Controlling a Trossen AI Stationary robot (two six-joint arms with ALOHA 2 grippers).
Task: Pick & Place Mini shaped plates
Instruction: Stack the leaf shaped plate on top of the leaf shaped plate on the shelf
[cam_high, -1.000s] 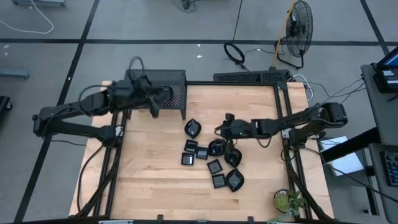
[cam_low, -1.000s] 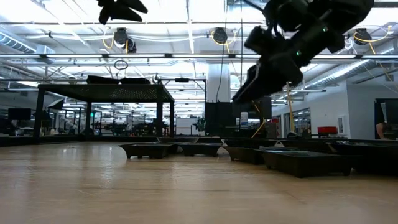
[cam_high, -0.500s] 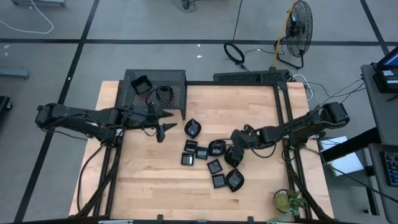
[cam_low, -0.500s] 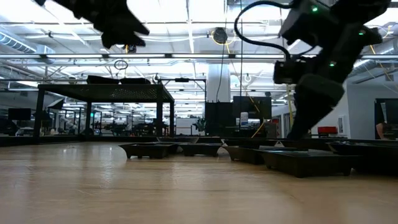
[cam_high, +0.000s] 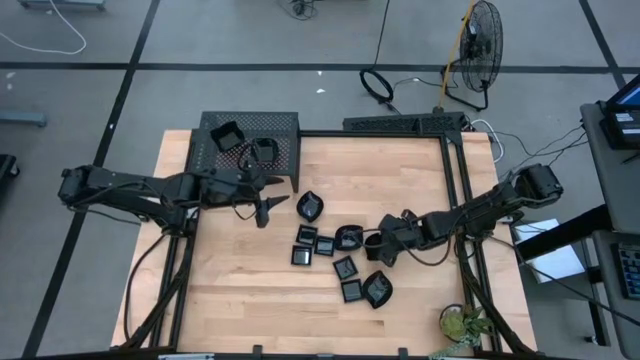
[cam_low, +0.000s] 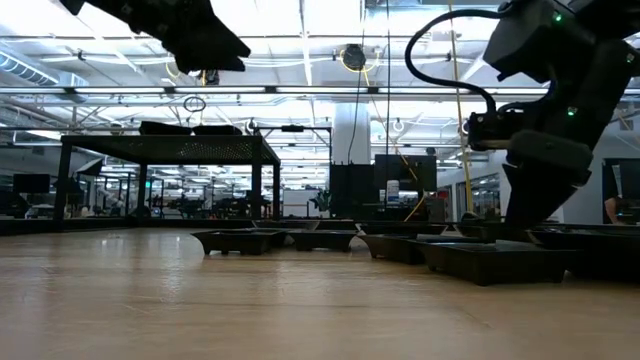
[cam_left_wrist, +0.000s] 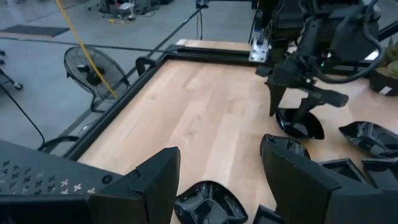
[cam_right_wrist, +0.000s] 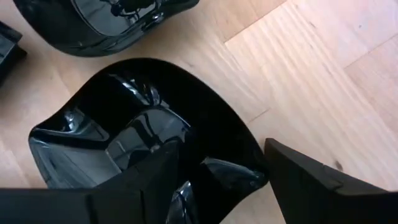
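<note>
Several mini shaped plates (cam_high: 325, 245), small glossy black dishes, lie clustered on the wooden table. Two more (cam_high: 262, 150) rest on top of the black mesh rack (cam_high: 285, 125) at the far left. My right gripper (cam_right_wrist: 217, 152) is open and tipped down over a leaf-like plate (cam_right_wrist: 124, 124) at the cluster's right, with one finger over its hollow and one outside its rim. My left gripper (cam_high: 272, 208) hangs open above the table, just in front of the rack, over bare wood, with another plate (cam_left_wrist: 205, 202) close ahead of it. My right gripper comes at the leaf-like plate from above on a slant. One finger (cam_right_wrist: 149, 186) stands inside the hollow and the other (cam_right_wrist: 311, 180) outside the rim (cam_right_wrist: 249, 155). I cannot tell whether either finger touches it. The plate lies flat on the table.
The rack fills the table's far left corner. A dark frame rail (cam_high: 458, 200) runs along the right edge, and a small plant (cam_high: 462, 322) sits at the near right corner. Bare wood lies to the left of the plates and in front of them.
My left gripper has drawn back from over the rack toward the table's near edge and come down. Two plates now show on the rack top. My right gripper has moved toward the near right, rolled, tipped downward and sunk onto the leaf-like plate.
</note>
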